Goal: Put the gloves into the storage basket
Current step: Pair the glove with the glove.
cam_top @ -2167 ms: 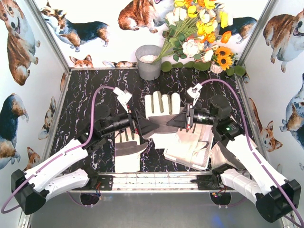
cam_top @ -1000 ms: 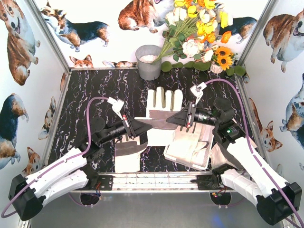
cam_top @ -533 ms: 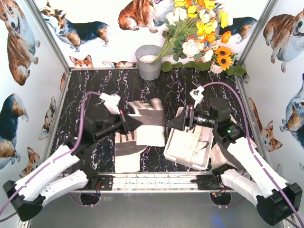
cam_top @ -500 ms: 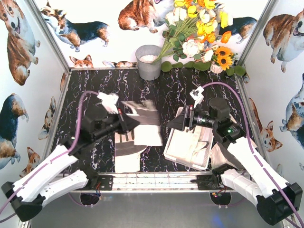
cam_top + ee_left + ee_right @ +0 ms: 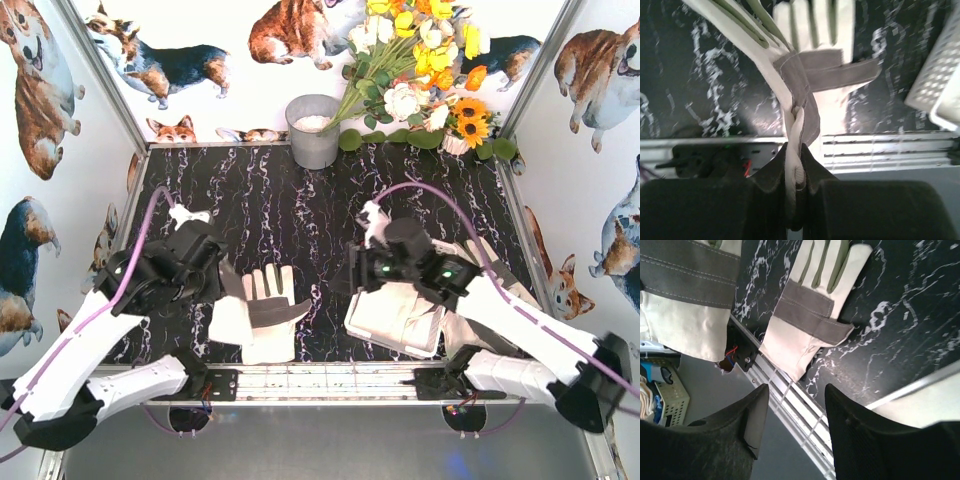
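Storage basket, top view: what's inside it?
White gloves lie piled in the basket; how many cannot be told. The right arm covers its far end, so anything there or under the pile is hidden.

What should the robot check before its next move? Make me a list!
Left gripper pinching a cream-white fabric glove with grey patch: ok.
Right gripper open, holding nothing: ok.
Held glove above the white perforated plastic basket: not ok, it hangs off to one side.
Second grey-patched glove in the basket: not ok, it lies on the black marbled table.
Room left in basket: cannot tell.
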Tool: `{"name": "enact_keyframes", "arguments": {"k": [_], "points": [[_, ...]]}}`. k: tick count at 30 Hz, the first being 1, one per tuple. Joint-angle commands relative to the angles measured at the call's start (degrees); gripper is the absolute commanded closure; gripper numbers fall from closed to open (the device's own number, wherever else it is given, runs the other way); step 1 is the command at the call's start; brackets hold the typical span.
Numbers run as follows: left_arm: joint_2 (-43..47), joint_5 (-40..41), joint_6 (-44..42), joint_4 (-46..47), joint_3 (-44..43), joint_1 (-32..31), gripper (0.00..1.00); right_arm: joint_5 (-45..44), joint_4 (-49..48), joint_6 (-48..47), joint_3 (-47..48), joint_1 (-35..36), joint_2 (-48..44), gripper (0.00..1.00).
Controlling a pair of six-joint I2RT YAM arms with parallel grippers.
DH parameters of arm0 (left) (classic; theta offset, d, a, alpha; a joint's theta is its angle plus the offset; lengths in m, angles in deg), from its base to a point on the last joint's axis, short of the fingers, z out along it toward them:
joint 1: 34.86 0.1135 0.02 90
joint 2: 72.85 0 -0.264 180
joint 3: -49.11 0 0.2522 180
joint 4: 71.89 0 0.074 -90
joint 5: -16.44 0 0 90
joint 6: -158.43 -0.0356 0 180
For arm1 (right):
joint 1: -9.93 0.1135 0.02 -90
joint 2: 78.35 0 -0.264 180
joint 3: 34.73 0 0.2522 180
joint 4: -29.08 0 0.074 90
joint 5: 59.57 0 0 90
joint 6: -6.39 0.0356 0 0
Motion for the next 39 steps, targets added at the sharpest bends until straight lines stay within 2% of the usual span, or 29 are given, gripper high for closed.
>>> {"name": "enact_keyframes", "arguments": {"k": [1,4,8,17,22,31,39], "points": [[-3.2,0.7,-1.0,-8.4,-0.6,0.3,1.00,-5.2,-9.0,5.0,-0.5,6.3,5.0,0.54],[-6.8,0.6,-1.7,-8.4,0.6,0.3,1.00,-7.2,-13.8,7.5,-0.3,10.5,11.0,0.60],[-11.1,1.3,-1.8,-8.2,1.1,0.2,1.00,-8.1,-17.5,8.4,1.9,13.6,18.7,0.64],[-14.2,0.4,-0.5,-2.4,6.0,-0.7,1.00,-7.3,-24.1,9.0,4.7,14.0,34.4,0.67],[-15.7,2.6,2.0,-0.6,8.0,-3.0,1.00,-3.1,-28.8,11.0,4.5,13.6,41.0,0.70],[-23.4,12.9,7.9,-6.2,4.1,-9.4,1.00,-4.7,-27.6,12.5,3.2,11.6,44.7,0.76],[-25.6,13.6,8.8,-7.5,1.7,-11.4,1.00,-4.7,-26.5,11.2,-1.3,7.2,40.7,0.76]]}}
